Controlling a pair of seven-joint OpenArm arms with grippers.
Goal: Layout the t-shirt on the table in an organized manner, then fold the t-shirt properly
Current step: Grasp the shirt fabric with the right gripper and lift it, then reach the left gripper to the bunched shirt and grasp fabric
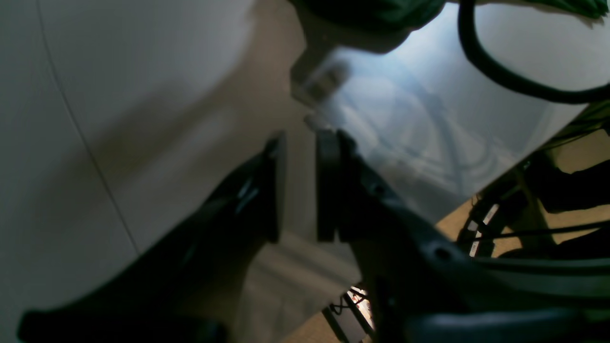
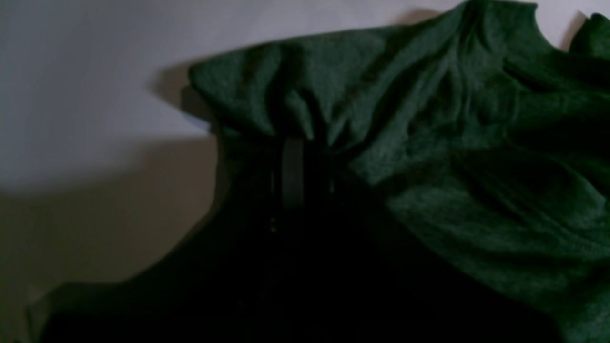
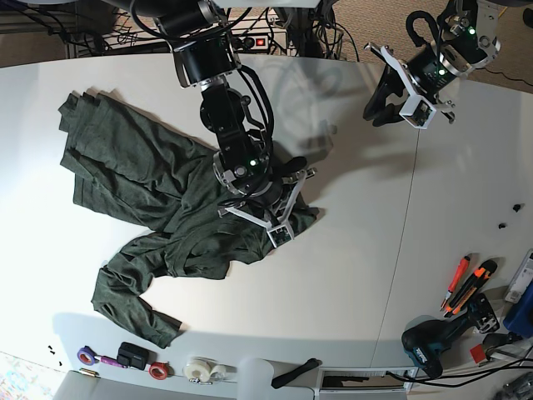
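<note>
On the table (image 3: 350, 275), crumpled t-shirt (image 3: 141, 175)

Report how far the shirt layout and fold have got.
Done: nothing; the t-shirt lies crumpled on the table, sleeves twisted. In hand: the right gripper pinches an edge of it; the left gripper hangs empty above the table. Left: spreading flat, then folding.

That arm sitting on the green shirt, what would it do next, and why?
Probably lift a little and pull that pinched bit outward. The right gripper looks shut on a bunched fold of the t-shirt, which lies crumpled with a sleeve twisted below. The left gripper hangs over bare table, holding nothing.
</note>
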